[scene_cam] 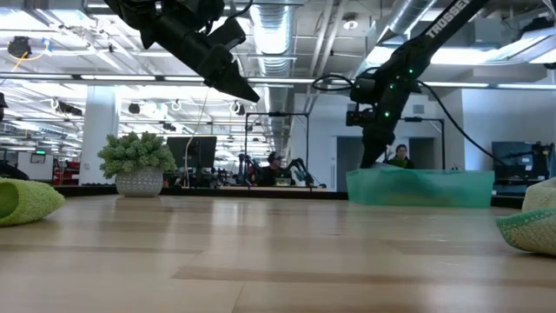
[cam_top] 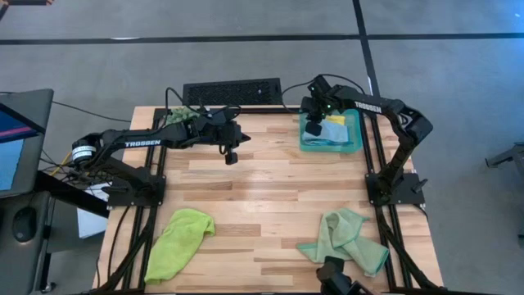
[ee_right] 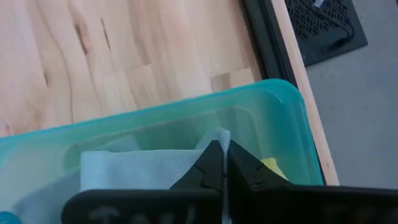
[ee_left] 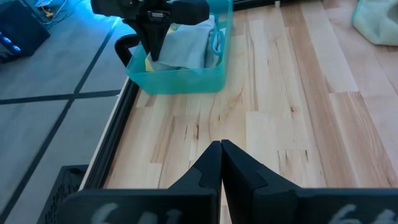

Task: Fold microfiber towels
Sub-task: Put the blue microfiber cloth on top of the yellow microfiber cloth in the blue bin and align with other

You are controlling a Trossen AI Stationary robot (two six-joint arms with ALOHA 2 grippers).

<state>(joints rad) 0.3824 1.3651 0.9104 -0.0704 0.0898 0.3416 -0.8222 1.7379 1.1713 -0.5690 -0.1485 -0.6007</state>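
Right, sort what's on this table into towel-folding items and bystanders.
Job:
lime green towel, crumpled on the table
pale sage green towel, crumpled on the table
light blue towel and yellow towel, in the tray
right gripper, shut, in the tray
left gripper, shut, above bare wood

Bystanders:
teal tray
potted plant
black vented box, on the floor behind the table

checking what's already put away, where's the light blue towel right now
The light blue towel lies in the teal tray at the table's far right in the high view, under the right hand, beside a yellow towel.
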